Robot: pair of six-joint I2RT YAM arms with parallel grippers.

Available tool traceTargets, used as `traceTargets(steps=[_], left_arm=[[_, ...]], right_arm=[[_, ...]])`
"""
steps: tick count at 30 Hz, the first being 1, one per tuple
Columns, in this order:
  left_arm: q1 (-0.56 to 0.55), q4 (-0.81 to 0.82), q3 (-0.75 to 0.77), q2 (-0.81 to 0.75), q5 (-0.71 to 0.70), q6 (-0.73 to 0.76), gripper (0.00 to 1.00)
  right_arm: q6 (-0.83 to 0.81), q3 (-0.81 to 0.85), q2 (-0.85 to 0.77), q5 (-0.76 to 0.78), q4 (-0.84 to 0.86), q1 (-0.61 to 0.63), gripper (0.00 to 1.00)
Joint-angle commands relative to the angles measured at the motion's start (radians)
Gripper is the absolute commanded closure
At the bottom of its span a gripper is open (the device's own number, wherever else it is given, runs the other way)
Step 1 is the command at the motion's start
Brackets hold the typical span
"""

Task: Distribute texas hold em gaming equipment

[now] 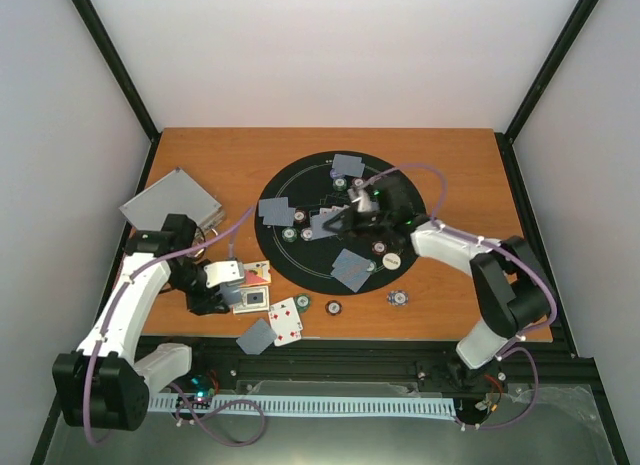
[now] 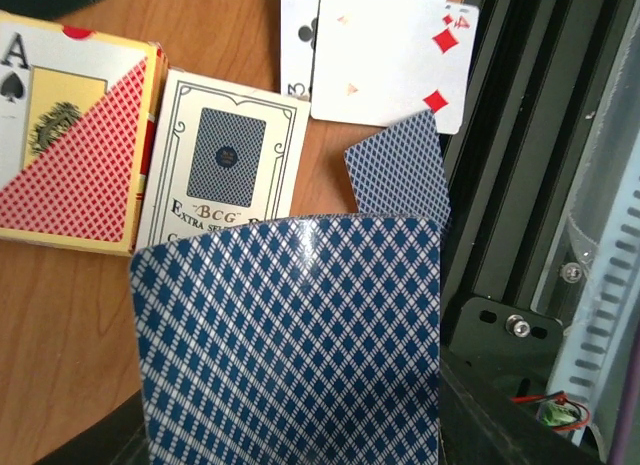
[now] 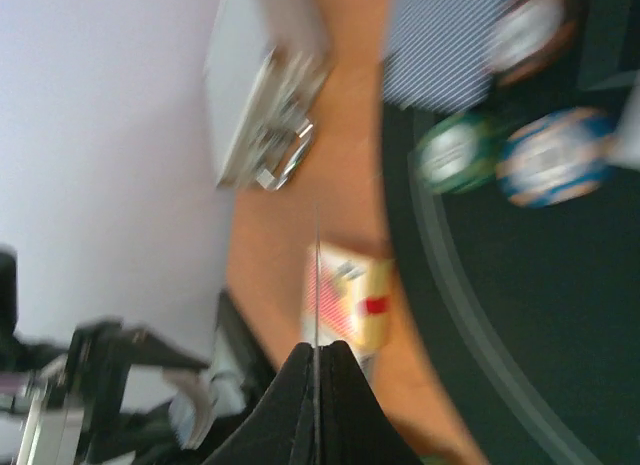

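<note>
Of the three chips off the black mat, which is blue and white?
The rightmost chip; the green chip and brown chip lie left of it.

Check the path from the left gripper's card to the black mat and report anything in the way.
The left gripper holds a blue-backed card. A red-and-yellow card box lies on the table between it and the black mat; a lifted card would likely pass over it.

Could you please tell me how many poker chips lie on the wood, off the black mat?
3: a green chip by the face-up cards, a dark chip right of it, a blue-white chip further right. Others may be hidden.
</note>
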Motion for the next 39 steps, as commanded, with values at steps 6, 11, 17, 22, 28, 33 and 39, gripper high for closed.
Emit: traceTargets(steps=[6,11,17,22,28,33,39], left_arm=[[-0.003,0.248,-0.098,0.111,-0.021,-0.012,0.98],[-0.026,0.334,-0.080,0.230,-0.031,-0.046,0.98],[-0.091,0.410,-0.074,0.296,-0.040,-0.097,0.98],[-0.098,0.453,-0.082,0.331,-0.067,-0.102,0.96],[-0.127,0.517,-0.114,0.337,-0.104,-0.138,0.91],[-0.141,0.527,-0.138,0.338,-0.134,-0.128,0.77],[-0.142,0.517,-0.128,0.348,-0.140,-0.130,0.62]], right_arm=[[-0.272,0.056,0.067,-0.026,-0.302,-0.417,0.97],[-0.316,0.108,0.146,-0.024,-0.346,-0.505,0.97],[-0.341,0.185,0.244,-0.035,-0.366,-0.543,0.97],[-0.342,0.290,0.339,-0.040,-0.390,-0.546,0.97],[-0.339,0.403,0.461,-0.042,-0.426,-0.546,0.95],[-0.340,0.432,0.496,-0.043,-0.435,-0.546,0.94],[-0.377,0.445,0.495,-0.005,-0.491,-0.546,0.90]])
